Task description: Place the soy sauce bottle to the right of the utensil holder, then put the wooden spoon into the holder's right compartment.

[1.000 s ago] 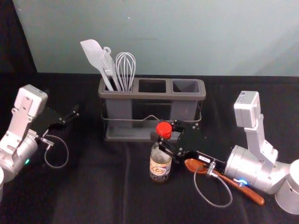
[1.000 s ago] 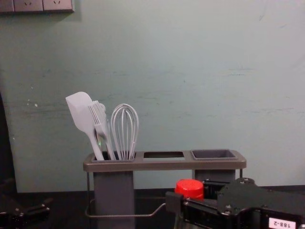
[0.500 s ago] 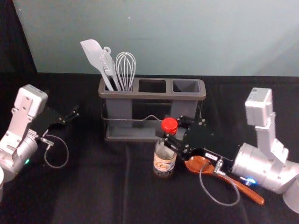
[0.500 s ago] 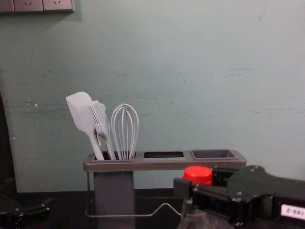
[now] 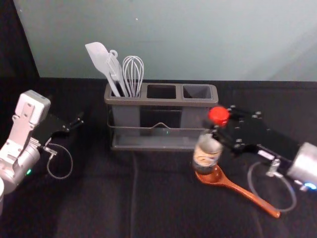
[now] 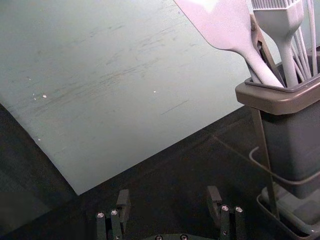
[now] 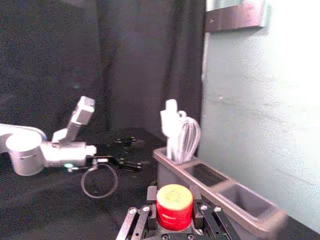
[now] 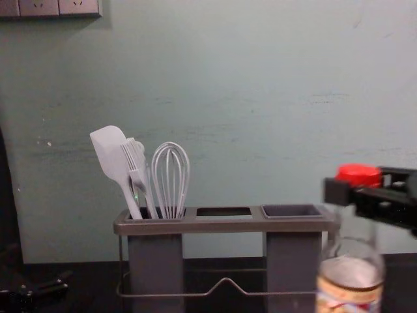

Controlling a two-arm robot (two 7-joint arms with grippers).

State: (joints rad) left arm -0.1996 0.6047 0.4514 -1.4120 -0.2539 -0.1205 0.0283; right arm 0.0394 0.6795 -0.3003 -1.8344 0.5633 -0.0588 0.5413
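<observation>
Bottle: The clear soy sauce bottle [image 5: 205,154], with a red round cap [image 5: 218,115] and a printed label, was held close to upright at the near side of the holder's right end. In the head view its base was overlapped with the spoon's bowl; whether the two were touching could not be told. In the chest view the cap was shown above the level of the holder's rim.

Right gripper: The black right gripper [image 5: 217,122] was extended from the right, its fingers clenched around the cap; in the right wrist view the cap was seen pinched between both fingers.

Spoon: The reddish-brown wooden spoon [image 5: 247,194] was laid on the black cloth [image 5: 89,203], its bowl pointed toward the holder and its handle toward the near right.

Holder: The grey, three-compartment utensil holder [image 5: 161,101] was placed at the far centre. In its left compartment were held a white flat spatula [image 5: 97,55], a pale-bristled brush [image 8: 133,160] and a wire whisk [image 5: 132,74].

Left gripper: The black left gripper [image 5: 79,121] was parked at the left, well apart from the holder, its fingers spread and released, as was shown in the left wrist view.
</observation>
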